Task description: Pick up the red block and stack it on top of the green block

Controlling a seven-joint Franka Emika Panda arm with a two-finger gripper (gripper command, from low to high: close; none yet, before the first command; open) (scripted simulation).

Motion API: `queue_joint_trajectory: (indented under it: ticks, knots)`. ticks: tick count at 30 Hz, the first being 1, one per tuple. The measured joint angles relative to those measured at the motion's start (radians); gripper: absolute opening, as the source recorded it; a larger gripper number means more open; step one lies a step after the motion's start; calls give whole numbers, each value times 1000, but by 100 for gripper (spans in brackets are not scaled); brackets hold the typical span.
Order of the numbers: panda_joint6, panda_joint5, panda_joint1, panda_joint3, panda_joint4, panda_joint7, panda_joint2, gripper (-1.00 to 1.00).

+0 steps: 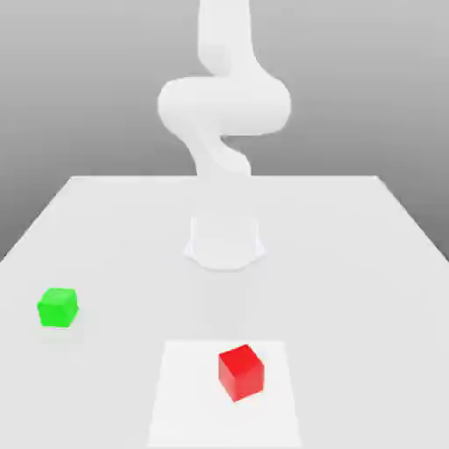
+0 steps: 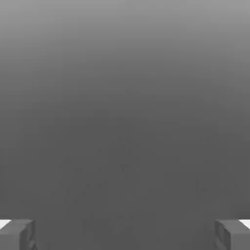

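White arm (image 1: 224,101) rising folded from its base at mid-table (image 1: 351,237), jaws spread wide and empty with fingertips (image 2: 17,234) far apart; red block (image 1: 241,371) on the near pale patch, green block (image 1: 58,308) well apart toward the exterior view's left.

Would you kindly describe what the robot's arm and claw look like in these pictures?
The arm is plain matte white, built of thick rounded segments that curve like bent tubes, rising from a round white base on the table. No cables, markings or labels show on it. The claw has two blocky grey fingers with squared tips and lighter, whitish outer faces.
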Motion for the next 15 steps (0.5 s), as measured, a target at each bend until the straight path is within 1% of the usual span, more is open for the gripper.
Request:
queue_joint_trajectory:
  ticks: [8, 15]
  knots:
    - [169, -42, 34, -15, -156, -124, 301, 0]
    - [313, -36, 62, -33, -288, -259, 555, 0]
